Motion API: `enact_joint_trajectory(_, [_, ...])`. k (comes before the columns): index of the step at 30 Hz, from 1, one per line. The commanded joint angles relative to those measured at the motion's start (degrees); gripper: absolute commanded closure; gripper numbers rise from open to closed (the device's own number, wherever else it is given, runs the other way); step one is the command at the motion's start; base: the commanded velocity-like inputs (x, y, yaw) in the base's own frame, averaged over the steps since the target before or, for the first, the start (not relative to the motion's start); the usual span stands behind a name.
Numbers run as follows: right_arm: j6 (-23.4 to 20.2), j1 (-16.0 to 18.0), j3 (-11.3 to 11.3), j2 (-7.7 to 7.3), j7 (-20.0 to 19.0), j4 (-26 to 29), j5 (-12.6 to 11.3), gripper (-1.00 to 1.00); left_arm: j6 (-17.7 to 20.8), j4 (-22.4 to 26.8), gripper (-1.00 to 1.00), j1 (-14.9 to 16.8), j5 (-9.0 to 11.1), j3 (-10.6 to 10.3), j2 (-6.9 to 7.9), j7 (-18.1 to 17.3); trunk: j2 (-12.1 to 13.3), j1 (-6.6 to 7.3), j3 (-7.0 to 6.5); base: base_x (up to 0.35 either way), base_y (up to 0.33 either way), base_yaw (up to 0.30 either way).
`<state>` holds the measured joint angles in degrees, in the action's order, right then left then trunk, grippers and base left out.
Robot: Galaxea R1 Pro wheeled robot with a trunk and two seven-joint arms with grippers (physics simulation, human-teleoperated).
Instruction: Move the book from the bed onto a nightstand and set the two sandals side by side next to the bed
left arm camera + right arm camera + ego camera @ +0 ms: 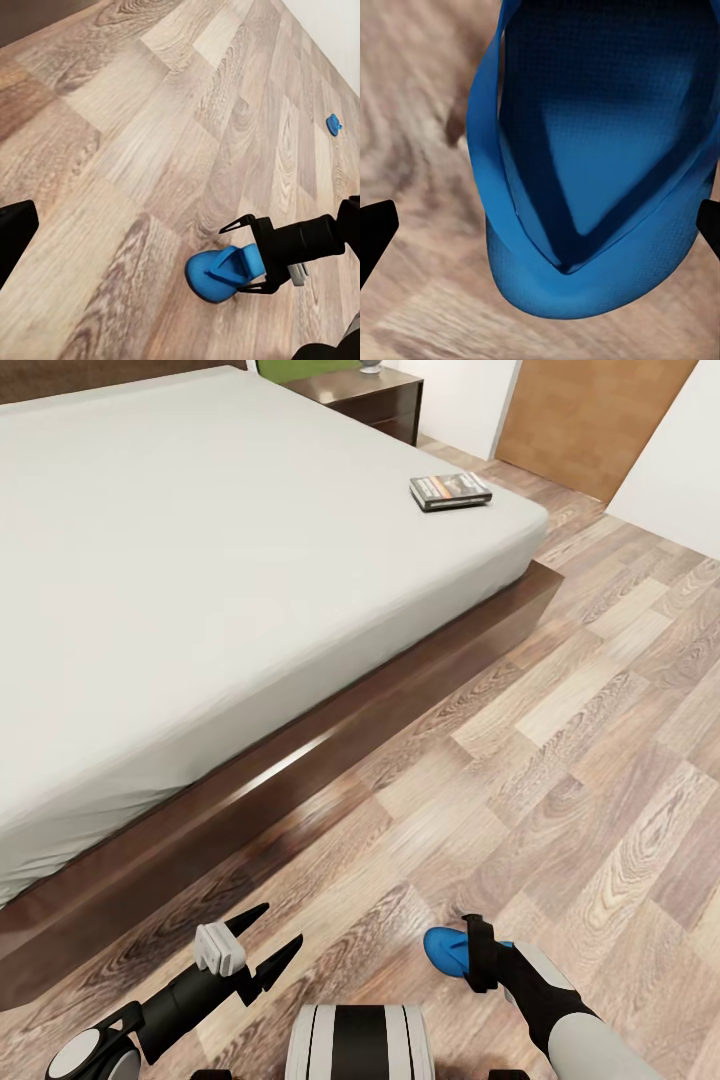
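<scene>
The right gripper [470, 955] is open around a blue sandal [447, 950] — the left wrist view shows the fingers [255, 259] spread wide on either side of it, the toe end jutting out past the tips and the strap [229, 264] facing up. From the right wrist camera the sandal [600, 187] lies straight ahead along the fingers, its long axis in line with them, toe rounded toward the floor [412, 97]. It lies on the wood planks.

The left gripper [268, 940] hovers beside it, fingers spread and holding nothing, pointing toward the bed [200, 560]. The bed frame [300, 760] runs just beyond both grippers, so the sandal is already near the bedside; the likely next step is to close the right fingers on it.

The second sandal [333, 124] lies far off on the floor, well apart from the first, seen in the left wrist view. Which arm is nearer to it cannot be told from here.

The book [450, 490] lies flat near the far corner of the mattress, well away from both grippers, with a nightstand [375, 400] beyond it. Its cover lettering is too small to read, and no other writing shows.
</scene>
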<state>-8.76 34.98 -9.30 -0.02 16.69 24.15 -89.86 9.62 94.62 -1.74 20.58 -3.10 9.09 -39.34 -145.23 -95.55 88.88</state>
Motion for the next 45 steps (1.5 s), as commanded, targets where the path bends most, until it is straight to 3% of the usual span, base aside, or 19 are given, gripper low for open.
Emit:
enact_joint_trajectory(1, [-0.2, 0.0, -0.3, 0.02, 0.4, 0.1, -0.2, -1.0, 0.6, 0.0, -1.0, 0.0, 0.6, 0.0, 0.04, -0.1, 0.0, -0.02, 0.25, 0.0, 0.0, 0.0])
enact_joint_trajectory(5, [-0.2, 0.0, -0.3, 0.02, 0.4, 0.1, -0.2, -1.0, 0.6, 0.0, -1.0, 0.0, 0.6, 0.0, 0.05, -0.1, -0.1, -0.12, 1.13, 0.0, 0.0, 0.0])
enact_joint_trajectory(17, [-0.2, 0.0, -0.3, 0.02, 0.4, 0.1, -0.2, -1.0, 0.5, 0.0, -1.0, 0.0, 0.6, -0.1, 0.05, -0.1, -0.1, -0.12, 1.13, 0.0, 0.0, 0.0])
enact_joint_trajectory(23, [-0.2, 0.0, -0.3, 0.02, 0.4, 0.1, -0.2, -1.0, 0.5, 0.0, -1.0, 0.0, 0.6, -0.1, 0.0, -0.1, -0.2, -0.28, 2.46, 0.0, 0.0, 0.0])
enact_joint_trajectory(38, [-0.2, 0.0, -0.3, 0.02, 0.4, 0.1, -0.2, -1.0, 0.5, 0.0, -1.0, 0.0, 0.6, -0.1, 0.0, -0.1, -0.2, -0.28, 2.46, 0.0, 0.0, 0.0])
enact_joint_trajectory(39, [-0.2, 0.0, -0.3, 0.02, 0.4, 0.1, -0.2, 1.0, 0.5, 0.0, -1.0, 0.0, 0.6, -0.1, -0.02, -0.1, -0.2, -0.28, 2.46, 0.0, 0.0, 0.0])
enact_joint_trajectory(45, [-0.2, 0.0, -0.3, 0.02, 0.4, 0.1, -0.2, 1.0, 0.5, 0.0, -1.0, 0.0, 0.6, -0.1, 0.01, -0.1, -0.2, -0.28, 2.46, 0.0, 0.0, 0.0])
